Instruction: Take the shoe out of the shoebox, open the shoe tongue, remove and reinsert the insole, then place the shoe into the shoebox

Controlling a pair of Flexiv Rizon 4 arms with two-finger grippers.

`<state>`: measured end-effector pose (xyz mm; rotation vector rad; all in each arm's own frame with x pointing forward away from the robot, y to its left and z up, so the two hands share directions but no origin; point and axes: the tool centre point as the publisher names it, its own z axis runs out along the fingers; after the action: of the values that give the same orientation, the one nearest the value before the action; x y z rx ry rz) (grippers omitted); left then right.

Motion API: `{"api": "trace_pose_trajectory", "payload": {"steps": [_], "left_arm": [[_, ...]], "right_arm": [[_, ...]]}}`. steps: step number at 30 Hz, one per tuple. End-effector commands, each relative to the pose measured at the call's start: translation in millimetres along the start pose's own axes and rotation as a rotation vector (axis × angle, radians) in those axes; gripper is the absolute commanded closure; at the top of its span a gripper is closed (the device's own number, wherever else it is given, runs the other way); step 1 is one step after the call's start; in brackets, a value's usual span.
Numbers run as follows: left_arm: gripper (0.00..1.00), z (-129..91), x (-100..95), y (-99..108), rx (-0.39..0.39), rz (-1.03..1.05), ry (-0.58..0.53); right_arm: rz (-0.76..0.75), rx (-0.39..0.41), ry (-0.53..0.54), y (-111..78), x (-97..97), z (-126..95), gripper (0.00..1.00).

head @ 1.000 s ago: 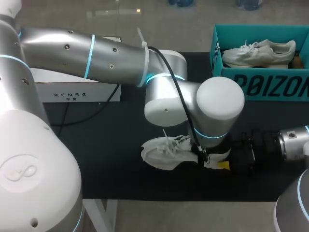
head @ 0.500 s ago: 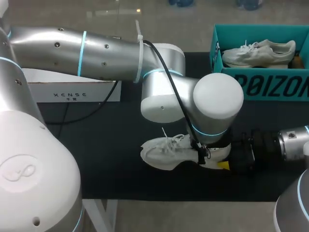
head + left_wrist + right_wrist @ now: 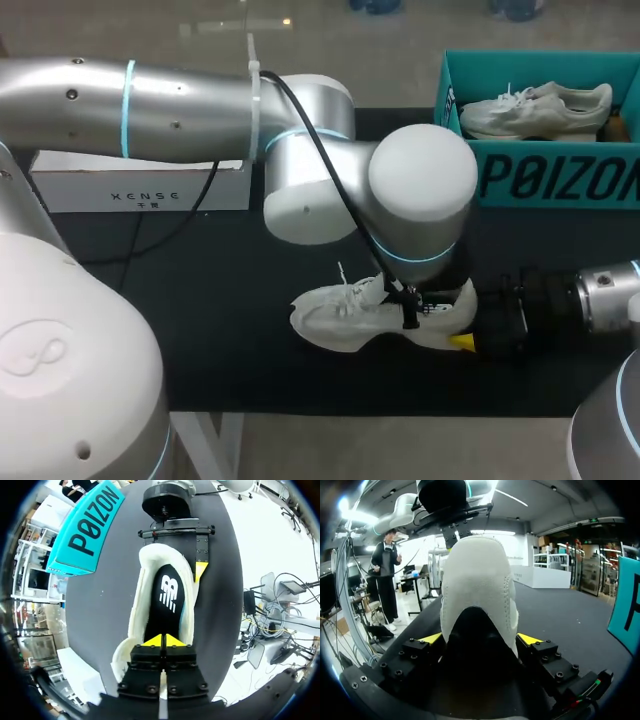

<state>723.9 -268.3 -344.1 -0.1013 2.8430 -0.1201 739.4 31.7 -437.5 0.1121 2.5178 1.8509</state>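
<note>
- A white shoe [image 3: 340, 318] sits upright on the black table [image 3: 220, 340], near the front edge, toe toward the robot's left and heel toward its right.
- The right gripper [image 3: 480, 639] comes in low from the right and clamps the heel. One yellow-tipped finger [image 3: 529, 639] presses each side of the heel cup, so the fingers stand wide apart with the shoe held between them.
- The left gripper [image 3: 162, 640] reaches down from above into the shoe's opening. Its two yellow tips are pressed together, right over the front end of the black insole [image 3: 169, 592].
- Whether those tips pinch the insole's edge cannot be told — the fingers themselves hide the contact.
- The insole lies flat inside the shoe, ringed by the white padded collar.
- The teal shoebox [image 3: 560, 175] stands open at the far right of the table, well apart from the held shoe, with a second white shoe [image 3: 535, 108] lying inside it.
- A white carton [image 3: 140, 188] sits at the far left of the table, under the left arm.
</note>
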Motion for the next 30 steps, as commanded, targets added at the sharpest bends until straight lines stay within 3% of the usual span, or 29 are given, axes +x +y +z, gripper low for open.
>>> {"api": "trace_pose_trajectory", "payload": {"steps": [1,9,21,30], "left_arm": [[1.00,-1,-4.4,18,0.064,-0.002,0.050],[1.00,3,-7.0,26,0.117,-0.034,0.133],[1.00,-16,-19.7,42,0.156,-0.067,0.117],[1.00,-27,-9.1,5,0.140,0.046,0.102]], "right_arm": [[0.000,0.003,-0.003,-3.3,1.5,3,1.00],[0.000,0.003,-0.003,-3.3,1.5,3,1.00],[0.000,0.003,-0.003,-3.3,1.5,3,1.00],[0.000,0.003,-0.003,-3.3,1.5,3,1.00]]}}
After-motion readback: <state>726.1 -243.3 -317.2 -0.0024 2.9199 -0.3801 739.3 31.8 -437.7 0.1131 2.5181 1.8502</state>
